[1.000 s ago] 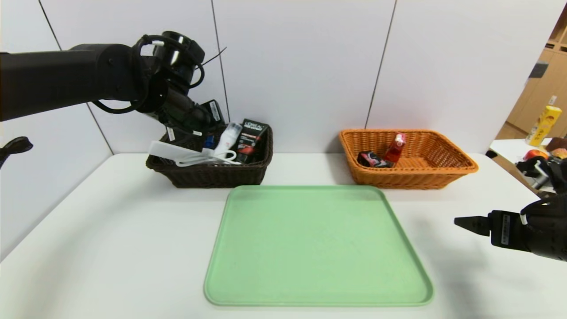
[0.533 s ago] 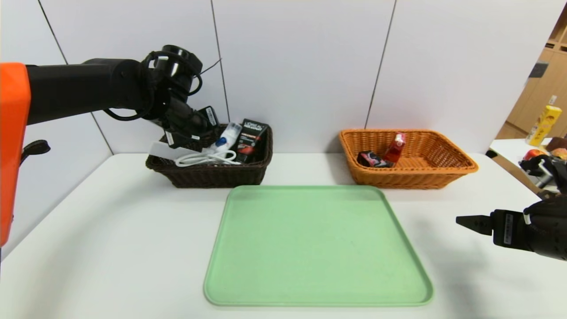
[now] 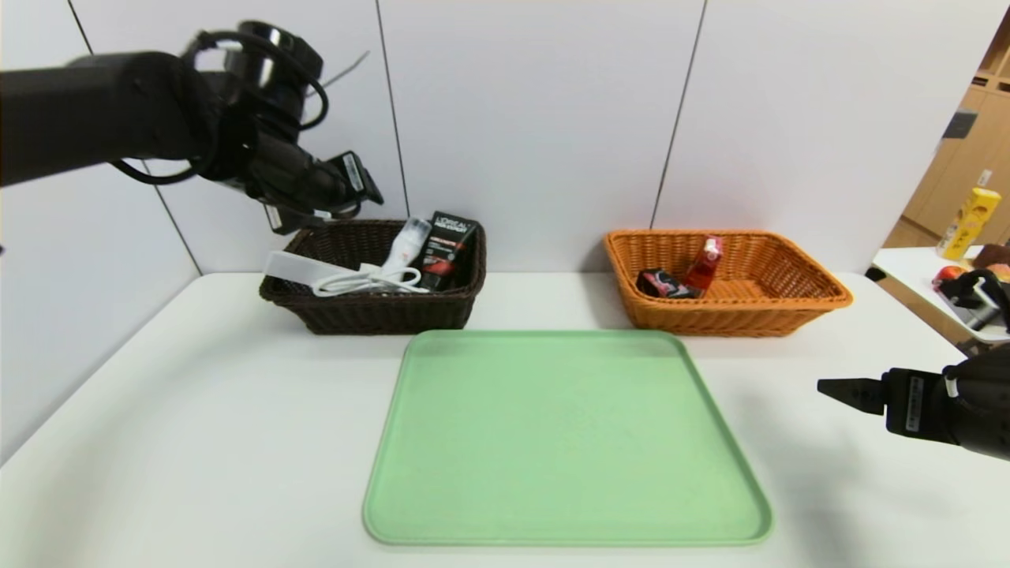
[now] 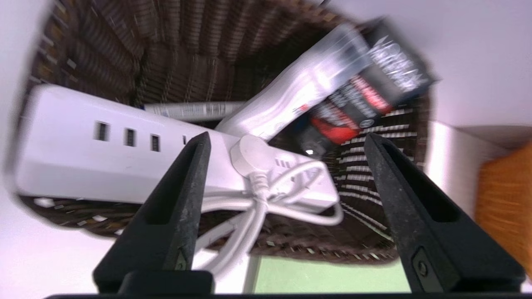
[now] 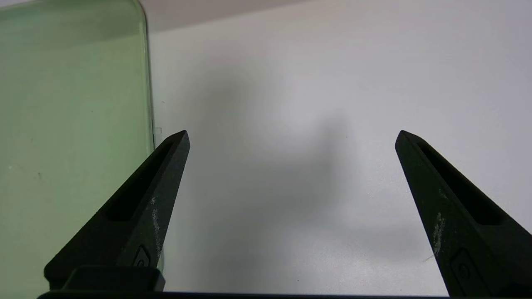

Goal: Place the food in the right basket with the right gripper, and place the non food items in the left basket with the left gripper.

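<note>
The left basket (image 3: 371,312) of dark brown wicker holds the non food items: a white power strip (image 3: 300,270) with coiled cord, a white bottle (image 3: 406,241) and a black L'Oreal tube (image 3: 446,244). In the left wrist view a white marker (image 4: 191,110) lies behind the power strip (image 4: 83,153). My left gripper (image 3: 347,203) hovers open and empty above the basket's back left part (image 4: 286,139). The orange-tan right basket (image 3: 789,304) holds the food, a red bottle (image 3: 704,264) and a black carton (image 3: 663,284). My right gripper (image 3: 836,388) stands open and empty over the table (image 5: 291,135).
A bare green tray (image 3: 564,442) lies in the middle of the white table (image 3: 197,434), just in front of both baskets. Its edge (image 5: 70,124) runs beside my right gripper. A side table with fruit and a yellow carton (image 3: 964,225) stands at the far right.
My left gripper opened, let the marker drop into the left basket, and rose up and to the left, clear of the basket. The right arm barely moved.
</note>
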Robot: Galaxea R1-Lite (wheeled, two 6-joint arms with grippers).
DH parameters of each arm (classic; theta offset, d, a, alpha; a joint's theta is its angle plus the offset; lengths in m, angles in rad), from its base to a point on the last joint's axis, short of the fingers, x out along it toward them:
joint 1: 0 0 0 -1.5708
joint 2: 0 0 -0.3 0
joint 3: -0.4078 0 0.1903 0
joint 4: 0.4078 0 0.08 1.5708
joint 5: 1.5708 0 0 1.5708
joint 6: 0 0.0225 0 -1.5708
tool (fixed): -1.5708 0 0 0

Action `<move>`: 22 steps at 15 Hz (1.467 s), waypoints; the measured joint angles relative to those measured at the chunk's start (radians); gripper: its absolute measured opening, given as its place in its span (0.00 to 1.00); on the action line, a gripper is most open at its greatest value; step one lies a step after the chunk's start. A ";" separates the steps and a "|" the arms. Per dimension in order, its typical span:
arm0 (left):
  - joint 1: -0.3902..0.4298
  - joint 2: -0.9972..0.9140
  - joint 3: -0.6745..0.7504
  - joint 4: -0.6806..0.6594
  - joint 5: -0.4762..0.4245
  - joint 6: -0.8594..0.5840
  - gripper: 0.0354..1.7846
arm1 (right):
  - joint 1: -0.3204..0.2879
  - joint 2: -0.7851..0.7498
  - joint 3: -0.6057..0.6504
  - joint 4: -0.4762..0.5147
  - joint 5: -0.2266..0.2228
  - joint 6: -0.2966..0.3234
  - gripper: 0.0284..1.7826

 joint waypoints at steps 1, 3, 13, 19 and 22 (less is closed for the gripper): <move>0.000 -0.055 0.005 0.000 0.000 0.038 0.76 | 0.000 -0.009 -0.004 0.000 0.002 -0.003 0.96; -0.001 -0.189 0.040 0.001 0.000 0.169 0.80 | 0.000 -0.038 -0.014 0.001 0.004 -0.024 0.96; 0.130 -0.980 0.791 -0.166 0.205 0.624 0.91 | 0.008 -0.404 0.076 0.046 0.055 -0.124 0.96; 0.231 -1.424 1.367 -0.379 0.143 0.556 0.93 | 0.007 -0.806 0.257 0.055 0.047 -0.128 0.96; 0.280 -1.633 1.542 -0.402 0.035 0.572 0.94 | -0.003 -1.008 0.320 0.096 0.076 -0.151 0.96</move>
